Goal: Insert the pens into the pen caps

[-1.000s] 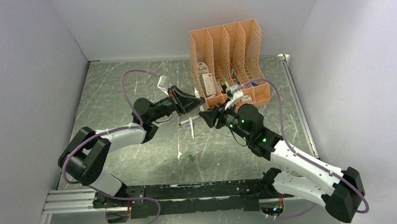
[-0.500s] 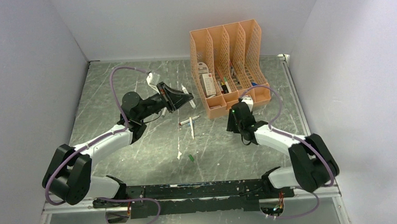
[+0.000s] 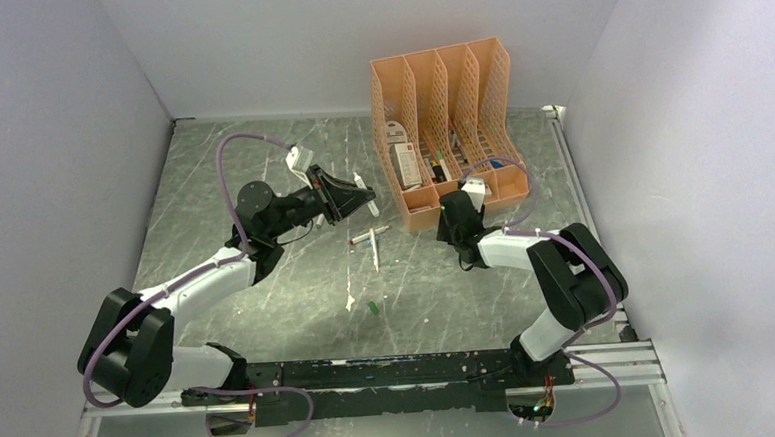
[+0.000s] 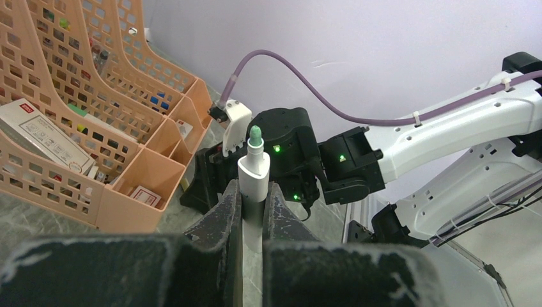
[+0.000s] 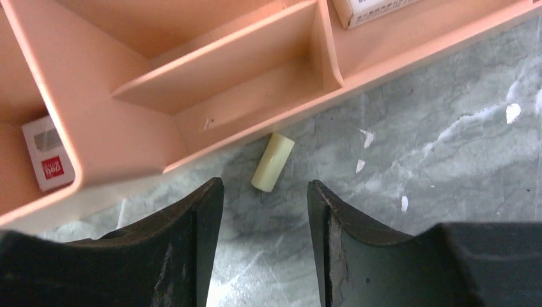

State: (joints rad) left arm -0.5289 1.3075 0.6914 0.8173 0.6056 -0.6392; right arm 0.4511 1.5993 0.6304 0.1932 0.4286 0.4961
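The left pincer point(image 4: 252, 190) is clenching a pen point(image 4: 254, 171), whose green tip is sticking up past the fingertips. The right pincer point(image 5: 263, 187) is hanging released over the table point(image 5: 447, 147), fingers spread. A cream cap point(image 5: 273, 161) is lying just beyond the gap, beside the organiser point(image 5: 128, 147) wall. Loose pens point(image 3: 370, 235) are lying between the arms

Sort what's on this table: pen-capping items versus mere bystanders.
Job:
- green-tipped pen, held in the left gripper
- two loose pens
- green cap
- cream cap, below the open right gripper

Lying about:
- peach organiser
- white box inside it
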